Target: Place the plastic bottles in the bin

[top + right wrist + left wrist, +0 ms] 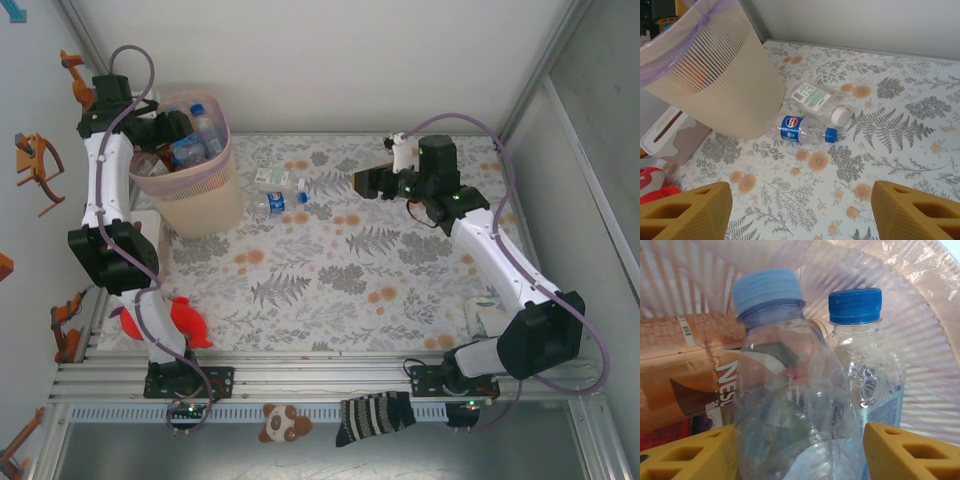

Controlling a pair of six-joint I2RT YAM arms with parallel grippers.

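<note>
The beige bin (200, 195) with a pink liner stands at the back left and holds several plastic bottles (205, 128). My left gripper (165, 130) hangs over its mouth. Down inside, a clear bottle with a pale blue cap (785, 380) stands between the yellow fingers (905, 450). The left gripper (800, 440) is open, with a gap between that bottle and the right finger. Behind it are a dark-capped bottle (865, 365) and a brown-labelled one (685, 370). A blue-labelled bottle (802, 131) and a green-labelled one (817, 100) lie beside the bin (715, 85). My right gripper (802, 205) hovers open above the table, right of them (375, 182).
A white box (150, 225) sits against the bin's near side. A red toy shark (180, 320) lies by the left arm's base. A white packet (490, 318) rests near the right arm. A panda toy (283, 423) and a striped sock (375, 415) lie on the front rail.
</note>
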